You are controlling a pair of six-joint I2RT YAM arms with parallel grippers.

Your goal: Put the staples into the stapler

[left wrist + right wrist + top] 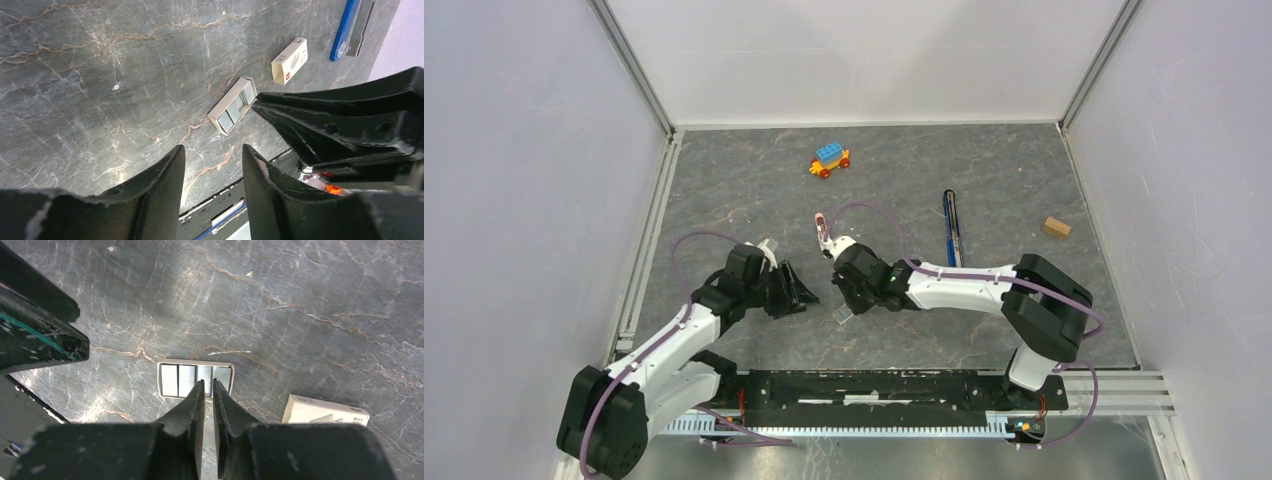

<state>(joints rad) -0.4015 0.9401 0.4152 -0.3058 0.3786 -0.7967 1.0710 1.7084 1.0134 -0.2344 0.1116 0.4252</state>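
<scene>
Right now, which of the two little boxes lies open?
The shallow tray at the right gripper, silver staple strips showing; the white box beside it shows only cardboard.

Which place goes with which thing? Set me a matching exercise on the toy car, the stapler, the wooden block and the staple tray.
Things:
1. toy car
2. stapler
3. wooden block
4. staple tray

Places:
A. nearest the wooden block, on its left
B. right at the tips of the right gripper
C. farthest right of the four
D. farthest back of the four

Pairs: 1-D, 2-A, 3-C, 4-B
</scene>
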